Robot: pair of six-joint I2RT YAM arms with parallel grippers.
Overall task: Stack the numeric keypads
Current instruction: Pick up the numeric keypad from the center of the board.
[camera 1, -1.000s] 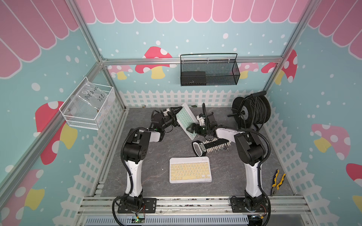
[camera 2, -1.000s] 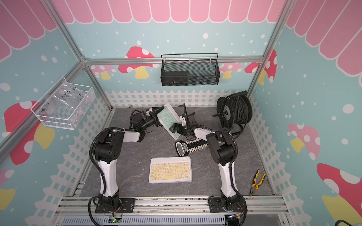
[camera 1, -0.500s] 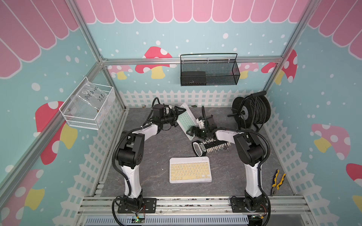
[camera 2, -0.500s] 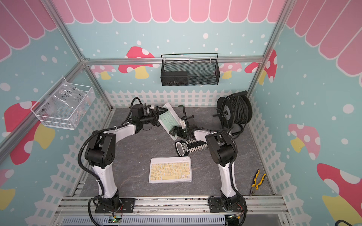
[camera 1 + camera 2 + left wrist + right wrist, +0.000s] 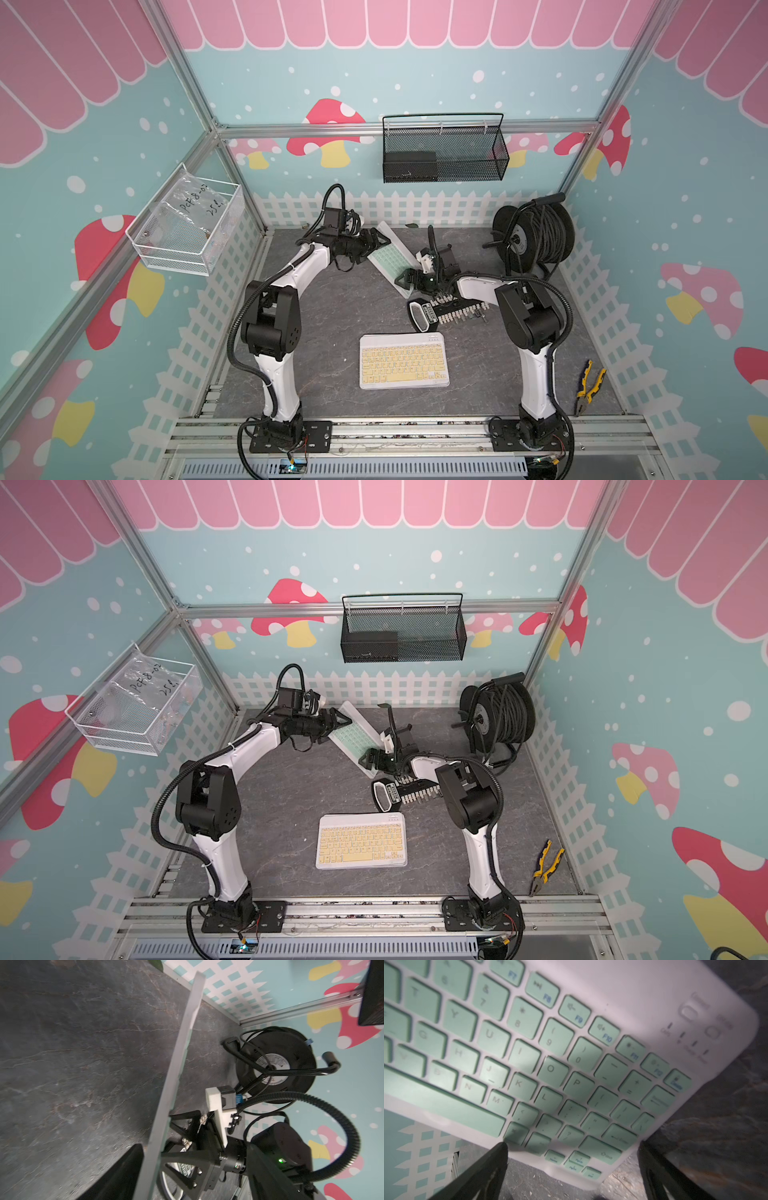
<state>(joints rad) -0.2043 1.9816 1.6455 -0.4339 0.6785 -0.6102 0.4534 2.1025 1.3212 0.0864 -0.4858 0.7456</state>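
Rear centre of table (image 5: 332,316): mint-key keypad (image 5: 388,259), tilted, not lying flat, running diag btwn the two hands. L hand (image 5: 380,244) at its far end, fingers part-spread astride the edge. L wrist view has the keypad edge-on w/ one finger (image 5: 124,1172) close against its back, other finger clear of the key side, so it's not gripping. R hand (image 5: 402,279) at the near end. R wrist view shows its fingers (image 5: 483,1167) spread full wide w/ the keypad's corner btwn them, tips at its edges, no squeeze evident. Yellow-key keypad (image 5: 403,360) flat at front centre, well apart from the mint one. Black peg holder (image 5: 449,311) on table just beside R hand, btwn the two keypads. Cable reel (image 5: 534,232) rear R corner. Pliers (image 5: 588,386) front R by the fence. Black mesh basket (image 5: 444,153) on back wall, wire basket (image 5: 187,224) on L wall
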